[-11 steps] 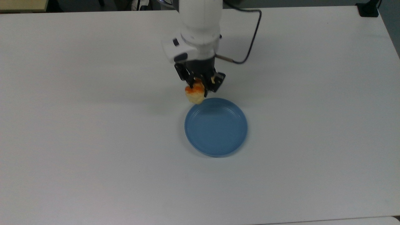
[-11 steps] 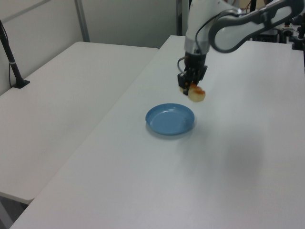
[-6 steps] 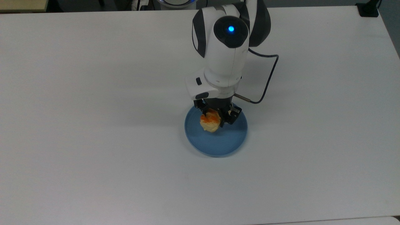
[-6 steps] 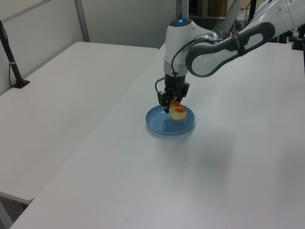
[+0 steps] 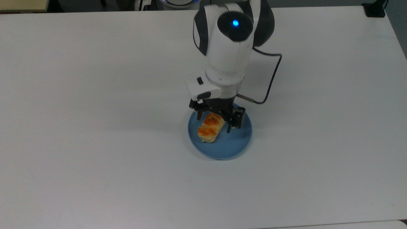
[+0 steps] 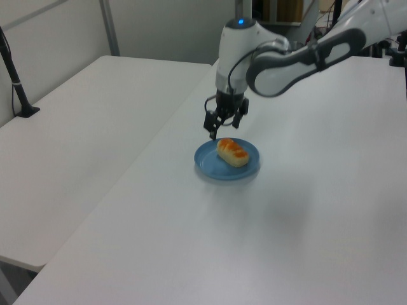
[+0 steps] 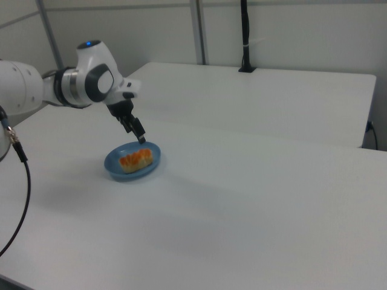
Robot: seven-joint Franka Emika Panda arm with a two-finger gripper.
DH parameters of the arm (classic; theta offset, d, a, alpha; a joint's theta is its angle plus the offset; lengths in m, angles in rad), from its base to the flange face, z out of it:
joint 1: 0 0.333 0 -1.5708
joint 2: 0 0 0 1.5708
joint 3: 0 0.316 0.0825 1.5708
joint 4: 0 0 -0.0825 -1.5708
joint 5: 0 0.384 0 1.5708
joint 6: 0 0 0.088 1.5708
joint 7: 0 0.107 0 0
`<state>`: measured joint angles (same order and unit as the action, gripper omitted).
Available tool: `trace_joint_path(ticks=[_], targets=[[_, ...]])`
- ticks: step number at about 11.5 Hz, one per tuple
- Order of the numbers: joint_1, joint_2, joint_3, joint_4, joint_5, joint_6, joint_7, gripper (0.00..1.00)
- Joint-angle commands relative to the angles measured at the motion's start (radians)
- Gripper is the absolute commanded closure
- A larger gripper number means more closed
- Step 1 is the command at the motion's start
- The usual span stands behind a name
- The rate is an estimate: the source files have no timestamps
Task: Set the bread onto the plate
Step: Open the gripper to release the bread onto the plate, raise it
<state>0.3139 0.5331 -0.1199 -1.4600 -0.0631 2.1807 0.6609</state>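
The bread (image 5: 210, 128), pale yellow with an orange-brown glazed top, lies flat on the blue plate (image 5: 237, 144) in the top view, toward the top view's left half of the dish. The bread (image 6: 233, 152) and plate (image 6: 210, 164) also appear in the left view, and the bread (image 7: 135, 160) on the plate (image 7: 115, 170) in the right view. My gripper (image 5: 214, 121) hangs just above the plate's far side, open, with one finger on each side of the loaf's end and nothing held. In the left view the gripper (image 6: 217, 126) is clear of the bread.
The plate sits mid-table on a wide white table (image 5: 95, 127). A black cable (image 5: 270, 82) loops from the wrist on the top view's right. A second white table (image 6: 76, 127) adjoins on the left view's left.
The gripper carried the bread from beyond the plate's rim to over the plate, then opened. The bread now lies flat on the plate and the gripper has lifted slightly.
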Motion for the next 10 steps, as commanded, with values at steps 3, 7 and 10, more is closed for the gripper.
trace_joint_path(ticks=[3,7,10], targets=[[-0.186,-0.388,0.029,-0.145,0.093,-0.471,-0.580,0.00],[-0.294,-0.516,0.022,-0.184,0.114,-0.544,-0.765,0.00],[-0.302,-0.512,0.020,-0.186,0.114,-0.552,-0.762,0.00]])
